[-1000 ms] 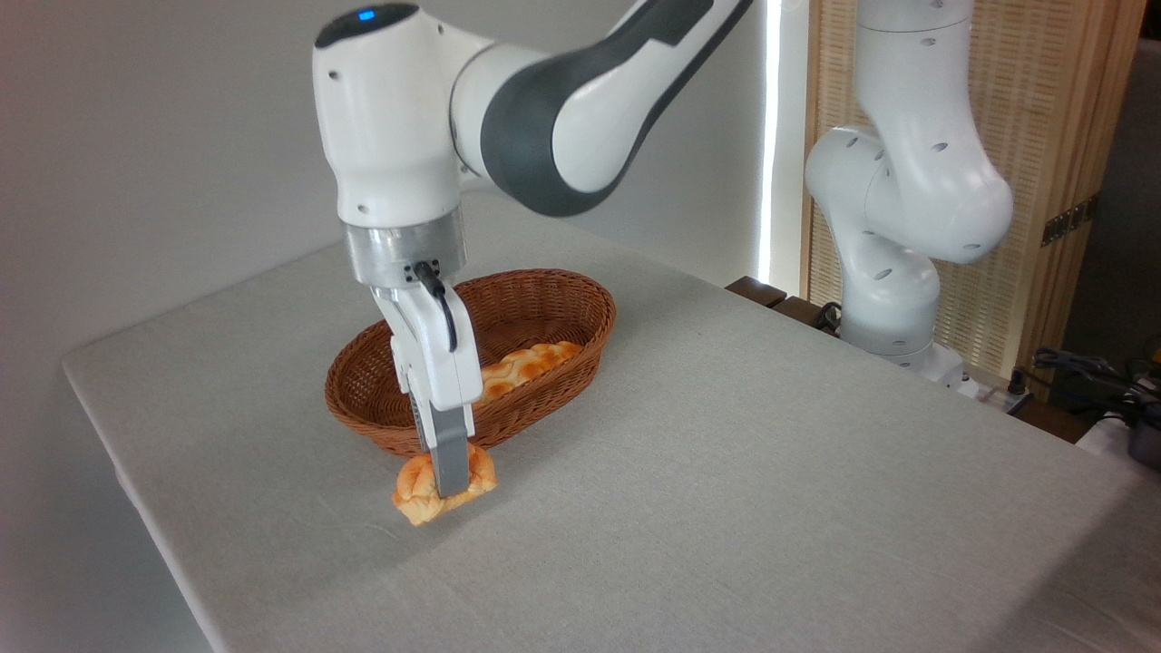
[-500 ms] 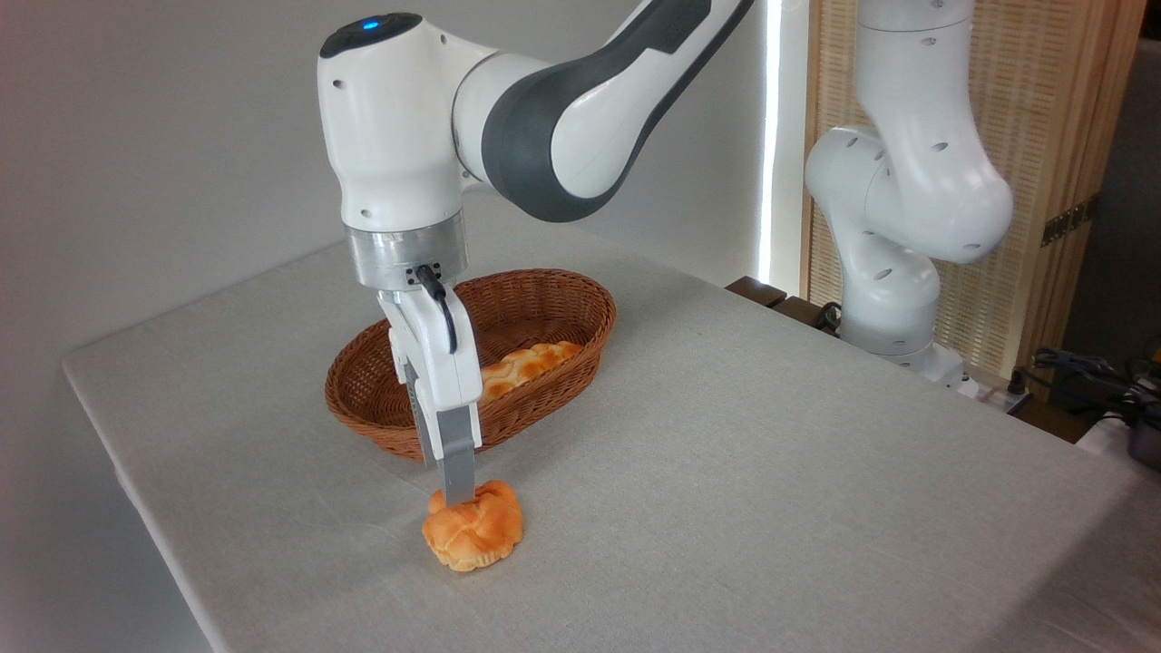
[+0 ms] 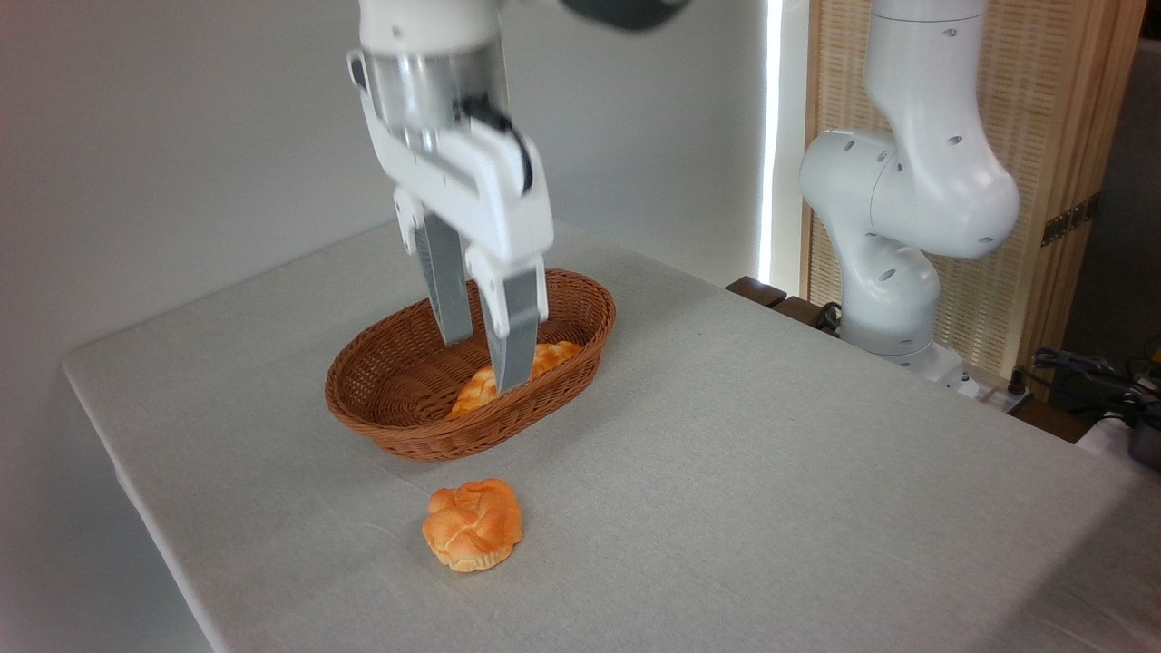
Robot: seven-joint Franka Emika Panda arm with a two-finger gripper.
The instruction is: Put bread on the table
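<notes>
We see the bread [image 3: 473,524], a small round golden-orange bun with a knotted, lumpy top and a paler base, sitting upright on the surface [image 3: 744,472]. It lies free toward the front-left part of the surface. The surface is a large rectangle draped in a plain light grey-white cloth that hangs over its near edge.
</notes>
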